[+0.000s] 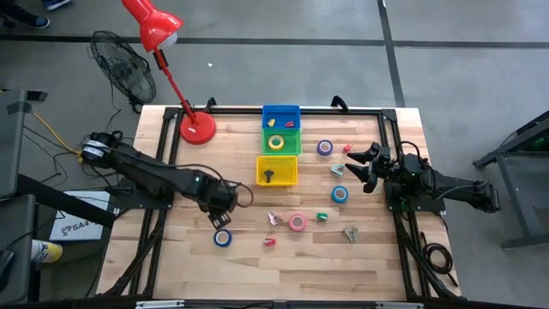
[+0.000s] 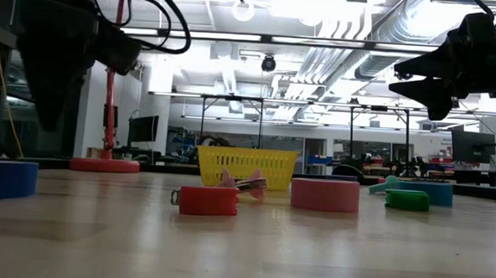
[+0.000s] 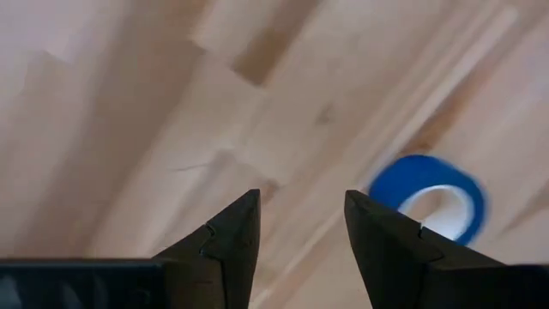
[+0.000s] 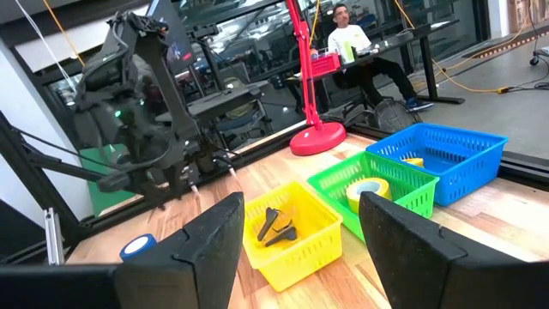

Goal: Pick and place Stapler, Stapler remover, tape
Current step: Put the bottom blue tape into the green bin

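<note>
Tape (image 1: 223, 238), the blue roll, lies on the table at five o'clock of the left gripper (image 1: 225, 202), whose jaws stand narrowly apart and empty. Centre over the ring, widen, then descend. Right gripper (image 1: 364, 167) waits, jaws wide.

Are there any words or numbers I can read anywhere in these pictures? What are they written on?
"SA4": roughly how the dark print reads on the white sheet lying on the floor beside the table's left edge in the high view; it is small, so this reading is unsure.
Nothing else can be read: the baskets, tape rolls and arms show no legible text, and any signs in the room behind are too blurred.
</note>
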